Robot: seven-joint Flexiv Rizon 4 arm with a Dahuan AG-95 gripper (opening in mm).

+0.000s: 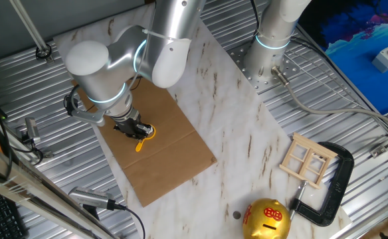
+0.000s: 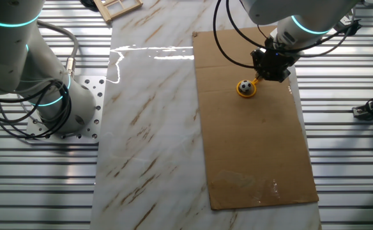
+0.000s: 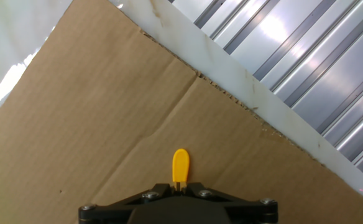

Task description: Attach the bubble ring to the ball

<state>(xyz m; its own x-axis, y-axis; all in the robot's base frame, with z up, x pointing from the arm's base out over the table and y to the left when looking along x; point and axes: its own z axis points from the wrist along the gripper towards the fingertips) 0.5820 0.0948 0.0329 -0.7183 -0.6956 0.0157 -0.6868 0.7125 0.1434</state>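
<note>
The yellow-orange bubble ring (image 2: 246,90) lies on the brown cardboard sheet (image 2: 257,147), and its hoop sits around the small black-and-white ball (image 2: 244,85). The ring's handle runs up under my gripper (image 2: 267,73). In the hand view my gripper (image 3: 180,185) is shut, with the yellow handle tip (image 3: 180,165) sticking out from between the jaws over the cardboard. In the one fixed view the gripper (image 1: 135,129) is low on the cardboard with the ring (image 1: 143,139) at its tip. The ball is partly hidden there.
A shiny gold piggy bank (image 1: 267,220), a wooden window frame (image 1: 307,161) and a black clamp (image 1: 333,192) stand at the marble table's near right. A second arm's base (image 1: 267,60) is bolted beside the table. The cardboard edge (image 3: 231,93) lies near the slatted metal.
</note>
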